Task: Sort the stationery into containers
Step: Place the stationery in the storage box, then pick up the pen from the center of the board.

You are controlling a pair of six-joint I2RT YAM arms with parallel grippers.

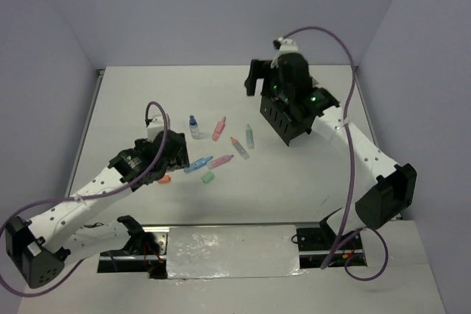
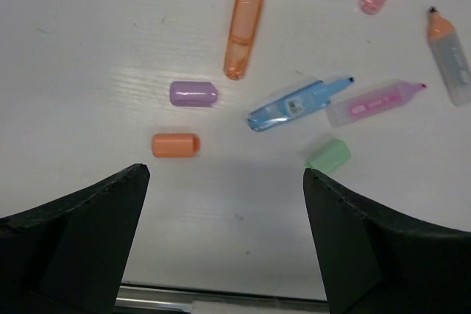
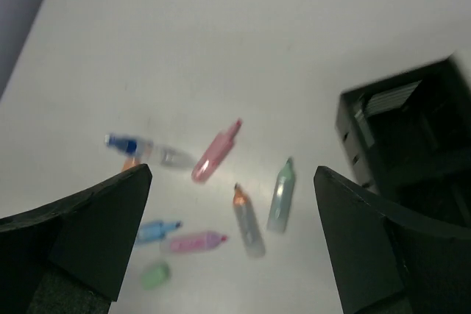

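You will find the left gripper (image 2: 224, 182), fingers wide and empty, the nearer one: what looks like an orange cap (image 2: 176, 144) lies just ahead, toward its left finger, long axis running finger to finger, while the right gripper (image 3: 232, 173), equally wide, hangs beside the black container (image 3: 401, 137).

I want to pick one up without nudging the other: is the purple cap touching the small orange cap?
Apart. The left wrist view shows the purple cap and the orange cap lying separately, with a strip of bare table between them.
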